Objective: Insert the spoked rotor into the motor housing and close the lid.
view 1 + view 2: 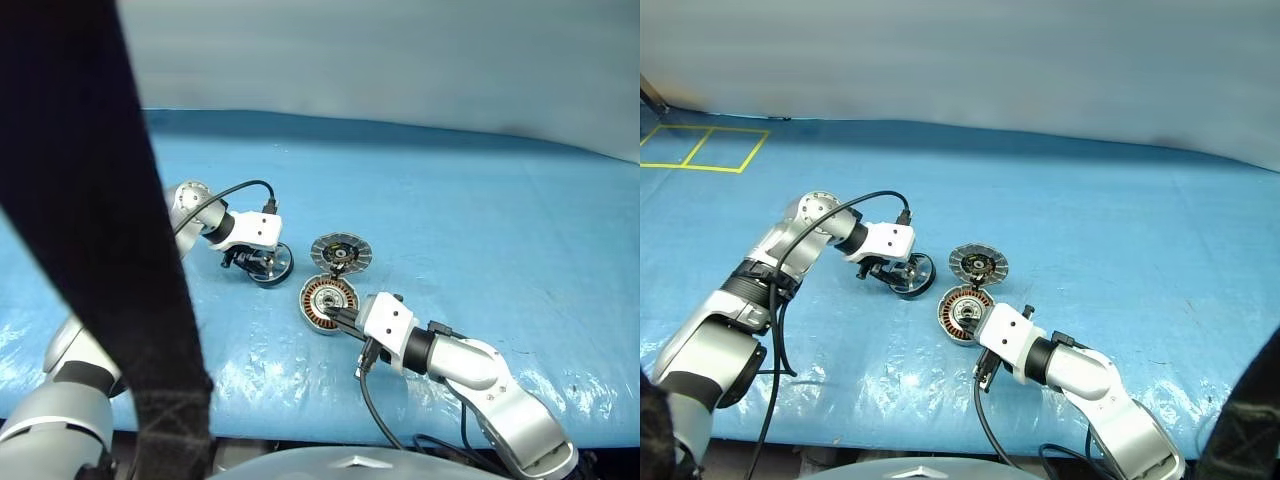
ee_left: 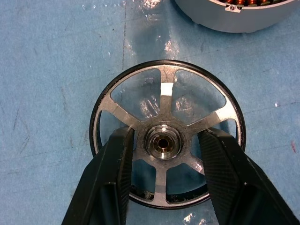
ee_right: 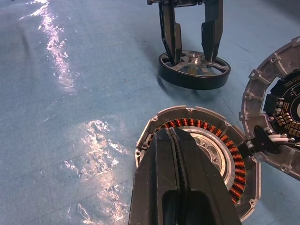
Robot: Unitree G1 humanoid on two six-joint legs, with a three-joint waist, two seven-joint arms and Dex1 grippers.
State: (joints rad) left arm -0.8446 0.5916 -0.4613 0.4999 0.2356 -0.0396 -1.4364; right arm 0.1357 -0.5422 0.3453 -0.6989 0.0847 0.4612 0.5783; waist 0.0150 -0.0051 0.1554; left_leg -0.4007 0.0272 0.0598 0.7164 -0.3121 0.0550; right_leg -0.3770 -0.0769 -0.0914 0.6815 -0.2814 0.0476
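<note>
Three motor parts lie on one blue table (image 1: 1110, 200): one spoked rotor (image 1: 912, 273), one motor housing (image 1: 962, 314), one lid (image 1: 978, 264).

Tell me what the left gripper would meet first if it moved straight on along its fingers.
The spoked rotor. The left gripper is open, its fingers already in the spoke gaps on both sides of the silver hub. Further travel would probably press them onto the blue table cover beneath.

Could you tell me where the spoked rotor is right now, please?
The spoked rotor lies on the blue table cover, left of the motor housing and the lid, with the left gripper straddling its hub.
</note>
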